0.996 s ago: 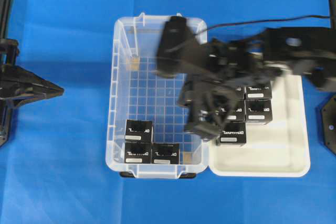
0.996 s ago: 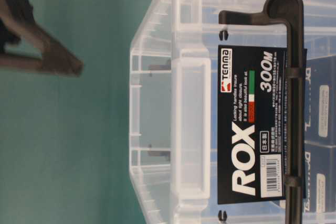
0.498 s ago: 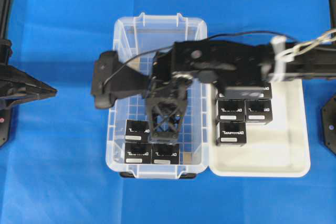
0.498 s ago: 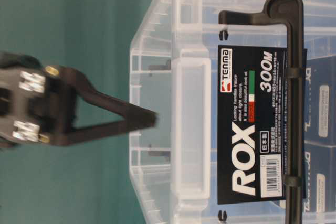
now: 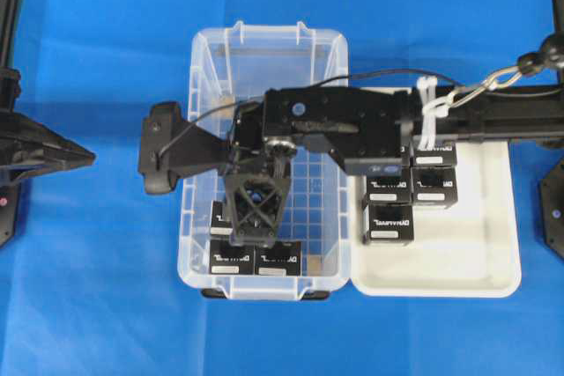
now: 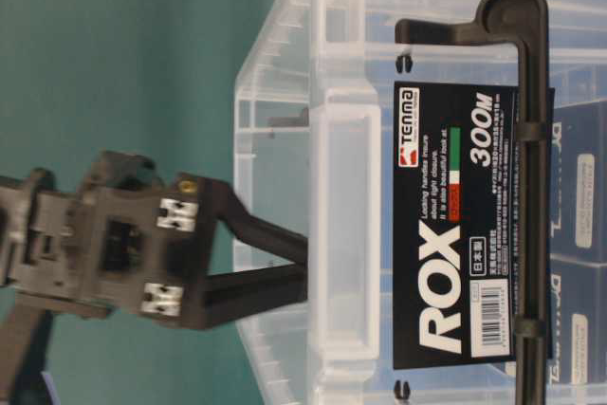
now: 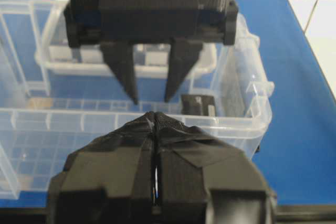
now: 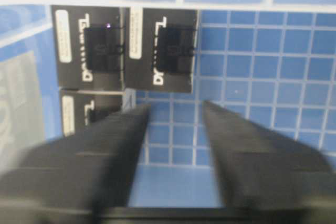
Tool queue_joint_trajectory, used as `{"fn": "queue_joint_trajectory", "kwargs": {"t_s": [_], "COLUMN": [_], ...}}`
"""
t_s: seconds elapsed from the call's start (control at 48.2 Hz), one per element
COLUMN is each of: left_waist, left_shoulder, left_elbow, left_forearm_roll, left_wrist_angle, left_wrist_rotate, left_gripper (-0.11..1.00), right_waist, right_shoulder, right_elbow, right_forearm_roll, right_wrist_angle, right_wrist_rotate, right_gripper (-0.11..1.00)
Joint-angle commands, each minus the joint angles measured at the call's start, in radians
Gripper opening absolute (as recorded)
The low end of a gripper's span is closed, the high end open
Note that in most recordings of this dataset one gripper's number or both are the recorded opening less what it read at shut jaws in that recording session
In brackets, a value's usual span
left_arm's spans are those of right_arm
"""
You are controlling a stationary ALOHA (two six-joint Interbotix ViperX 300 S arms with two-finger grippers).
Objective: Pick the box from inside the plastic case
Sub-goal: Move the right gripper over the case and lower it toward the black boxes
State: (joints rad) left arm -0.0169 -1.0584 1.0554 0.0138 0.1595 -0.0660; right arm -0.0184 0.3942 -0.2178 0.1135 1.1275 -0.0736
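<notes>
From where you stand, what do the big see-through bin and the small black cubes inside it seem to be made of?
The big see-through rectangular bin looks like glossy clear moulded plastic: the blue table shows through its ribbed walls and grid floor. The small black cubic boxes seem to be matte printed cardboard, judging by their flat faces, white lettering and label strips.

A: What can be read on the plastic case (image 6: 332, 64)?
B: Its black sticker (image 6: 455, 225) says "TENMA", "ROX" and "300M", turned sideways.
A: And the box (image 8: 163, 51)?
B: White lettering, too blurred to read.
</notes>
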Motion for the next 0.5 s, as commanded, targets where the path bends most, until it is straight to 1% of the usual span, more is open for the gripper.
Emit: {"fn": "queue_joint_trajectory", "kwargs": {"t_s": [0.0, 0.062, 0.104, 0.145, 0.27, 0.477], "left_waist": [-0.003, -0.003, -0.003, -0.003, -0.002, -0.003], "left_shoulder": [0.003, 0.003, 0.003, 0.002, -0.009, -0.02], "left_elbow": [-0.028, -0.028, -0.029, -0.029, -0.031, -0.034], "left_forearm_roll": [0.003, 0.003, 0.003, 0.003, 0.003, 0.003], "left_wrist_angle": [-0.003, -0.003, -0.002, -0.003, -0.003, -0.002], "left_wrist_rotate": [0.002, 0.0, -0.002, -0.002, -0.002, -0.002], "left_gripper": [-0.06, -0.06, -0.06, -0.06, -0.06, -0.06], "right_waist": [0.003, 0.005, 0.005, 0.005, 0.005, 0.012], "right_shoulder": [0.015, 0.025, 0.031, 0.035, 0.049, 0.072], "right_elbow": [0.014, 0.028, 0.038, 0.046, 0.069, 0.071], "right_forearm_roll": [0.005, 0.005, 0.006, 0.005, 0.005, 0.005], "right_wrist_angle": [-0.029, -0.057, -0.081, -0.101, -0.155, -0.183], "right_wrist_rotate": [0.0, -0.002, -0.002, -0.002, -0.002, -0.021], "right_gripper": [0.73, 0.89, 0.96, 0.99, 0.99, 0.99]}}
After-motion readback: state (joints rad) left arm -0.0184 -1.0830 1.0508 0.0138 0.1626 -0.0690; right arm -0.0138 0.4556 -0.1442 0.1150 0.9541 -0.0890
